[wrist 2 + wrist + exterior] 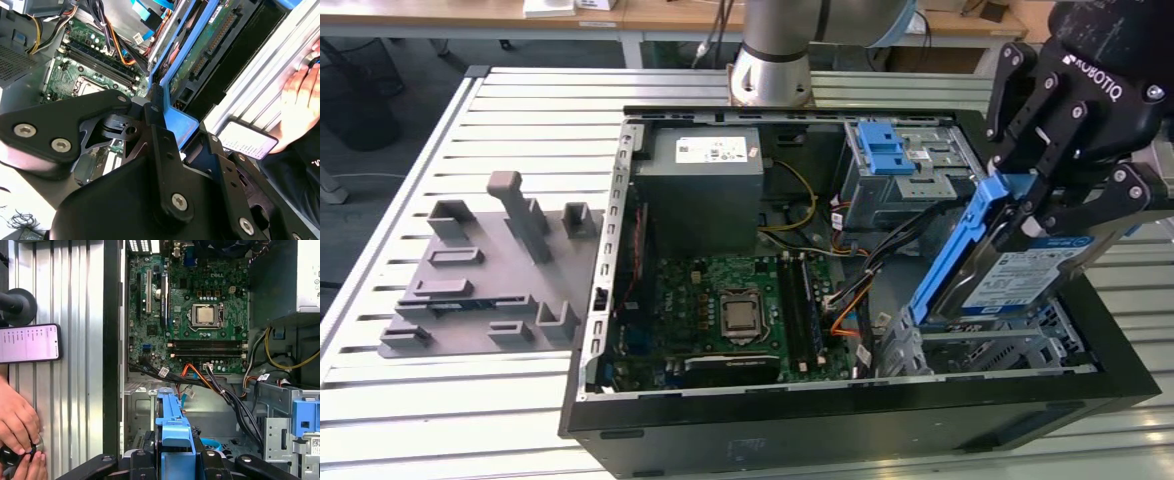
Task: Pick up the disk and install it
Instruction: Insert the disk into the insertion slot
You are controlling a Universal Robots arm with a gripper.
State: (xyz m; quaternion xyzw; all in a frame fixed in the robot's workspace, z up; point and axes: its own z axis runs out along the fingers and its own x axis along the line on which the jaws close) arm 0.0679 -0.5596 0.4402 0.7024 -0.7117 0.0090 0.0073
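The open computer case (854, 430) lies on a slatted table (454, 400). In the exterior view it holds a green circuit board (720, 300) at its 7 o'clock, a grey power box (700, 190) at 11 o'clock, a grey drive bay (921, 185) topped by a blue latch (887, 150) at 1 o'clock, and loose cables (907, 235) across the middle. A bare metal cage (1014, 350) fills the 4 o'clock corner.

The disk (1021, 280) hangs over that cage, pinched at its upper end by the claw (1065, 205). It is a flat silver slab with a blue-and-white label, edged by a blue plastic frame. It is tilted, its long axis running from 1 o'clock down to 7 o'clock, with the label facing the camera. Whether its lower end touches the cage cannot be told.

In the first wrist view a phone (30, 343) lies on the table beside the case, with a hand (17, 425) near it.
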